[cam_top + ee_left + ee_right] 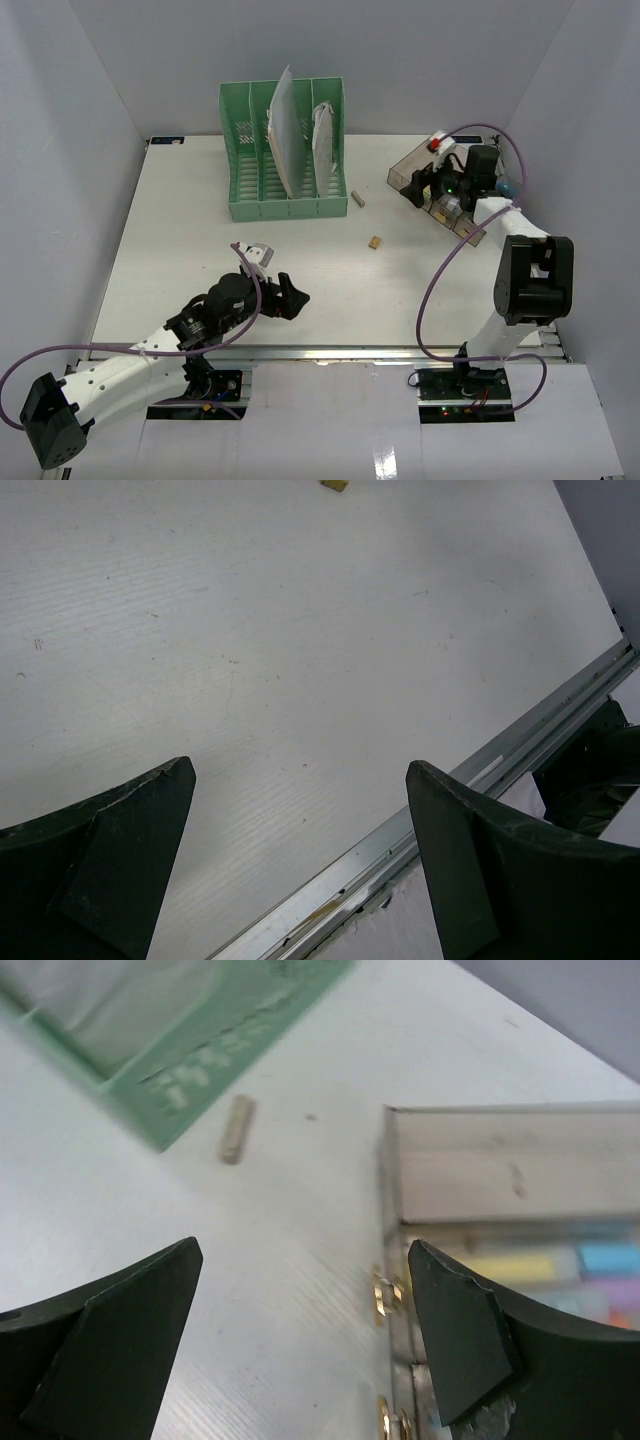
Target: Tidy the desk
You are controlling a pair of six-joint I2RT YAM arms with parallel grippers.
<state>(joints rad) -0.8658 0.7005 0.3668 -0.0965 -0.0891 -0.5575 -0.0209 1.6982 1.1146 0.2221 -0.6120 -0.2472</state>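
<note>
- Top external view: the desk (180, 260) is a broad white tabletop between grey walls, with its metal rail (330, 350) running along the near edge by the arm bases.
- A green file rack (285, 205) stands at the back with sheets of paper (283, 120) upright in its slots. A clear brown compartment tray (402, 170) sits at the back right.
- Two loose bits lie on the bare surface. A beige stick (356, 199) lies just beside the rack's right front corner, and a small tan block (375, 242) lies nearer the middle, apart from both arms.
- The left gripper (290, 298) hangs low over the near part of the desk with its jaws spread wide and nothing between them — its wrist view shows only bare tabletop and the rail.
- The right gripper (412, 188) is at the tray's left end, its jaws also wide apart and empty. Its wrist view shows the tray wall on the right and blurred coloured sticks (520, 1265) inside.
- Handling, as a judgement: the desk is stiff and heavy and will stay where it is — it is a surface to work on, not something to grasp.
- Its top looks smooth, so the small pieces may skid if nudged. Each is best pinched from above across its narrow sides, with the fingers set down on either side before closing.
</note>
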